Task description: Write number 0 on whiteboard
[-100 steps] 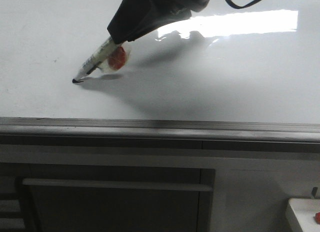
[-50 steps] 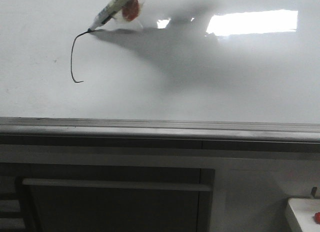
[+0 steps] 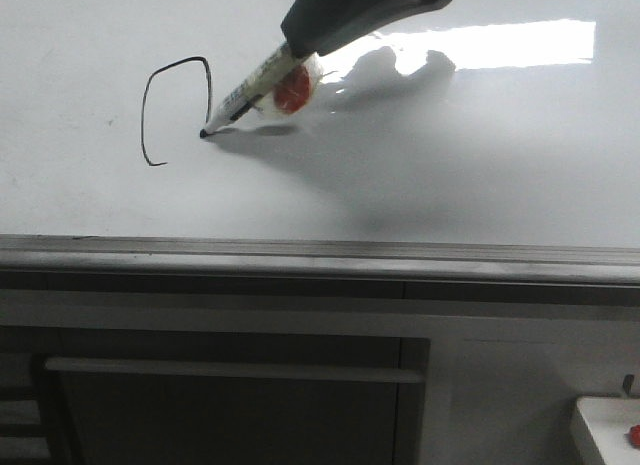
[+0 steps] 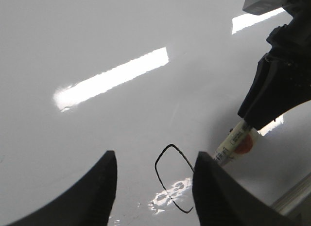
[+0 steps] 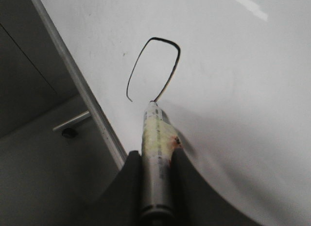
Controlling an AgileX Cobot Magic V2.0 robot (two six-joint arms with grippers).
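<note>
1. Your whiteboard (image 3: 450, 165) fills the front view, glossy and white, with its grey rim running along the near edge and a bright strip of glare toward the far right. Apart from the ink it looks unmarked.

2. Your right gripper (image 5: 156, 160) reaches in from the upper middle of the front view. Its two fingers are clamped narrowly on the barrel of the marker (image 3: 250, 91), which slopes down and to the left with its tip touching the board.

3. Your left gripper (image 4: 154, 180) hovers above the board with its fingers spread wide and nothing between them. It has no part in the writing.

4. The number 0 (image 3: 176, 107) sits on the left part of the board. By my reading it is about three quarters drawn: the left side, the rounded top and most of the right side are inked. The tip rests at the lower end of the right side.

5. What is left is the bottom. You would need a short stroke to the lower left to meet the small hooked tail at the foot of the left side, then lift off.

6. A small red blob (image 3: 292, 90) clings to the marker barrel; I cannot tell what it is.
</note>
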